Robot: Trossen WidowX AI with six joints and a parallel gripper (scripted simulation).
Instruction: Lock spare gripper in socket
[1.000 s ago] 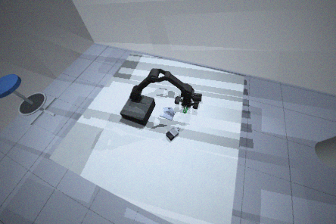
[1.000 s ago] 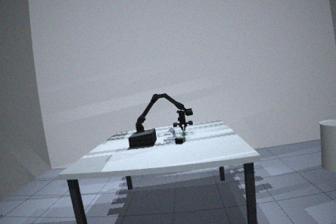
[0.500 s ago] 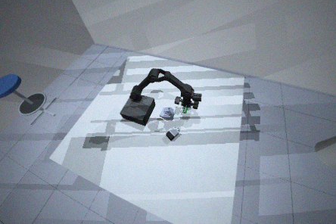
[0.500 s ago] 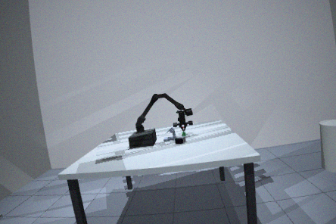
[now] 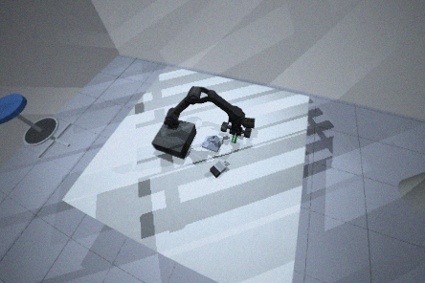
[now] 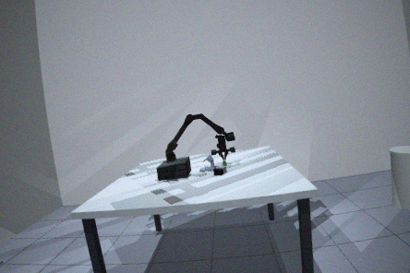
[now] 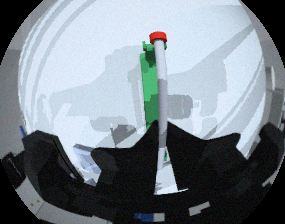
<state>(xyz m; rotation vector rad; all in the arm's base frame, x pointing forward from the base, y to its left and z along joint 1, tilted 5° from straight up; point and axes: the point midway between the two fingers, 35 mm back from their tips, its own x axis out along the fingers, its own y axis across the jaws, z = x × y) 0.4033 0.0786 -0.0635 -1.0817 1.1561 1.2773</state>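
Note:
The lock pin (image 7: 162,75), a grey rod with a red head, is held in my gripper (image 5: 234,134) (image 6: 224,160) (image 7: 159,123), which is shut on it. A long green piece (image 6: 224,163) (image 7: 150,82) with small prongs at its far end lies beneath and beside the pin; whether they touch is unclear. The pale blue-grey mount (image 5: 212,143) (image 6: 211,164) stands between the arm's base and my gripper, apart from it. What looks like the spare gripper (image 5: 218,168) (image 6: 219,172), a small dark and light grey block, sits on the table. The socket's opening is too small to make out.
The arm's black base box (image 5: 174,140) (image 6: 174,169) stands on the white table (image 5: 120,184) (image 6: 198,200). Striped shadows cross the tabletop. A blue stool (image 5: 11,108) and a pale cylinder (image 6: 401,168) stand away from the table.

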